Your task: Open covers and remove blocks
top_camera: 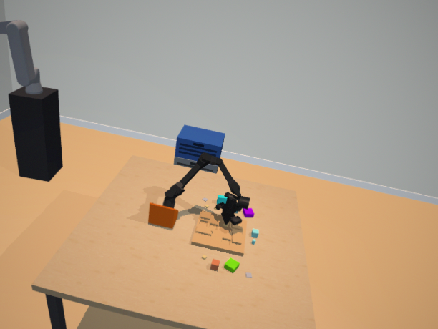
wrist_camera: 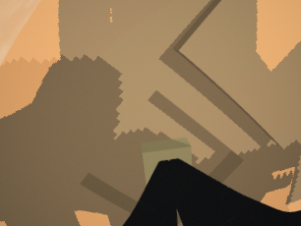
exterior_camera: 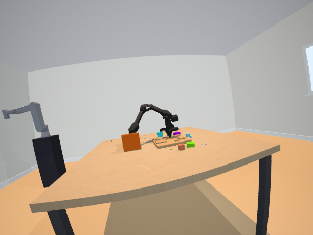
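Top: currently reaching over the puzzle board (top_camera: 219, 247) (exterior_camera: 159, 146) (wrist_camera: 133, 59) with the black arm (top_camera: 190, 176) (exterior_camera: 138, 121), gripper (top_camera: 227, 222) (exterior_camera: 170, 137) (wrist_camera: 169, 169) above its far right part. Can make out raised strips across the board; can't confirm which covers are open. On the table, past the near edge, red-orange cube (top_camera: 215, 264) (exterior_camera: 181, 146) next to bright green block (top_camera: 232, 264) (exterior_camera: 190, 144). Off to the right, pale blue cube (top_camera: 255, 233) (exterior_camera: 187, 135) and smaller blue piece (top_camera: 253, 242) (exterior_camera: 191, 137). Beyond the board, purple block (top_camera: 248, 212) (exterior_camera: 176, 133) and cyan block (top_camera: 222, 199) (exterior_camera: 159, 134). Near the arm's base, upright orange panel (top_camera: 162, 215) (exterior_camera: 131, 142).

Exterior: pointing steeply down, tip low over the board. Can't verify contact from here. Same loose pieces around the board, outside its edges.

Wrist: pressed together at the claw, nothing pinched. Showing a dull green block (wrist_camera: 151, 164) just beyond the black fingertips, partly hidden by them. Can't tell whether touching, or how deep in the board. Mostly in shadow, with angled ledges and slots nearby.
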